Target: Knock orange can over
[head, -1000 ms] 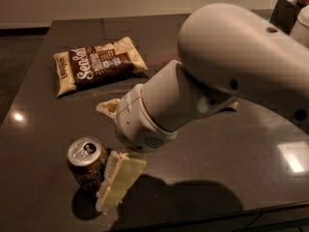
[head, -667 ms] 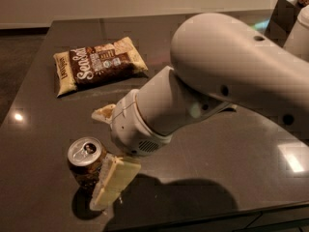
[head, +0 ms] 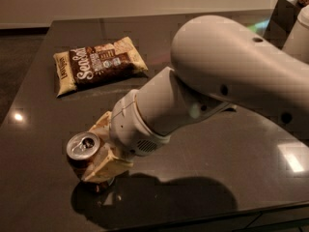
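Dark glossy table (head: 251,173), brown-and-cream snack bag (head: 99,64) lettered what looks like "Sea Salt", cream gripper (head: 95,151) fingers closing, pressed around tilted orange can (head: 82,146).

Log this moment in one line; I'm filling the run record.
phase: contact | gripper: closing, fingers against orange can | can: tilted, not yet down | snack bag: flat, farther back on table

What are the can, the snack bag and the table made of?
The small orange-brown drink can: metal, shiny silver top with pull-tab. The brown-and-cream snack bag: crinkly plastic or foil film, probably. The dark table: glossy, maybe polished stone or laminate; it mirrors lights. The cream tool, right beside the can, looks like matte plastic.
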### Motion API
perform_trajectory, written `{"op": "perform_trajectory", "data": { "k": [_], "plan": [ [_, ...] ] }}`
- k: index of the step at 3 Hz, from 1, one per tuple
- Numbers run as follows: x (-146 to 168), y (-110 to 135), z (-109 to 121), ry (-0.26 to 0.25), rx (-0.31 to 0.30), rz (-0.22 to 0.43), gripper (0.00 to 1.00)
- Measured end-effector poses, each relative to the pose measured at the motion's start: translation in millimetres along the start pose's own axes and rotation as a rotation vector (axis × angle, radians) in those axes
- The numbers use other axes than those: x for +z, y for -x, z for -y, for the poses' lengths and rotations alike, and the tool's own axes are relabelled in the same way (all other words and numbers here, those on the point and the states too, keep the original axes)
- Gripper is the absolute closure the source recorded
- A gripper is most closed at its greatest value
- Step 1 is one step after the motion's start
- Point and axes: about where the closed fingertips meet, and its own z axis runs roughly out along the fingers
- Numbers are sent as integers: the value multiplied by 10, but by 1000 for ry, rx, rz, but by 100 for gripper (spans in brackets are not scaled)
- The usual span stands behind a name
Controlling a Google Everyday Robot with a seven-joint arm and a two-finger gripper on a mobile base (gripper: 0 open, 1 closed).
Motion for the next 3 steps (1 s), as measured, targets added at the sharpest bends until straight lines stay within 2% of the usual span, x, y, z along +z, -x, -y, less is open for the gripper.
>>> {"op": "perform_trajectory", "data": {
  "k": [1,2,3],
  "plan": [
    [-207,-6,124,-15,31,-5,88],
    [-493,-96,341,-48,62,-65,100],
    [-743,-271,545,-56,89,-240,100]
  ]
}}
